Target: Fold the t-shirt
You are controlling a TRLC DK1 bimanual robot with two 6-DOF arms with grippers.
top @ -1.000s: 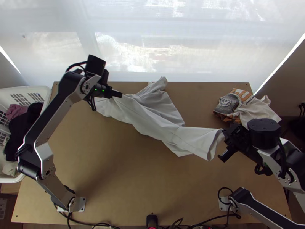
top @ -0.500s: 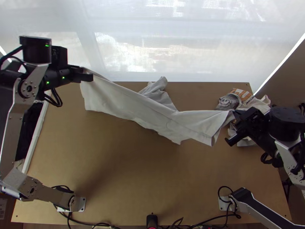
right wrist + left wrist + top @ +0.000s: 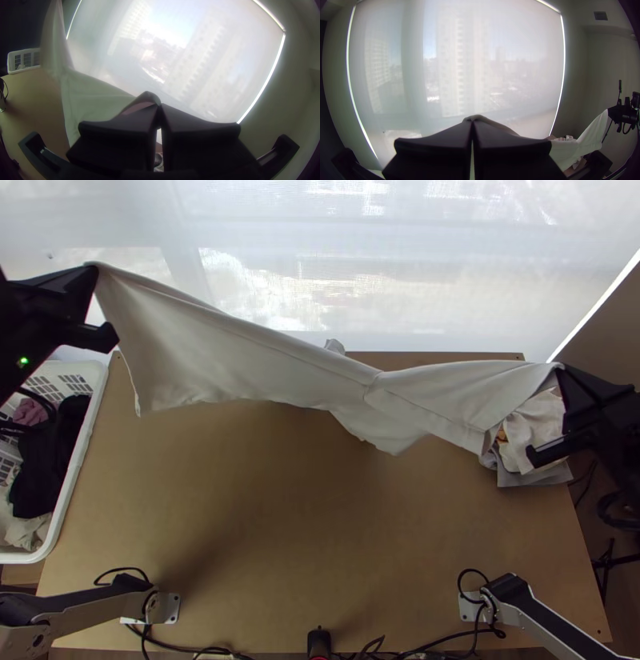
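The white t-shirt [image 3: 264, 360] hangs stretched between both grippers above the table's far part, its middle sagging and its lower edge loose. At the top view's left, my left gripper [image 3: 98, 270] is shut on one upper corner. My right gripper [image 3: 558, 369] holds the opposite end at the right. In the left wrist view, cloth pokes out between the closed tips of the left gripper [image 3: 472, 120]. The right wrist view has a fold of the shirt [image 3: 96, 100] pinched in the right gripper [image 3: 160, 106].
A white laundry basket [image 3: 80, 452] with dark and light clothes stands at the table's left edge. Under the right gripper, other folded cloths [image 3: 534, 420] lie on the table [image 3: 320, 540]. A small black device [image 3: 318, 642] sits at the near edge.
Both grippers have risen and moved apart, the left one to the left, the right one to the right. The t-shirt has lifted largely off the table and is drawn out between them.
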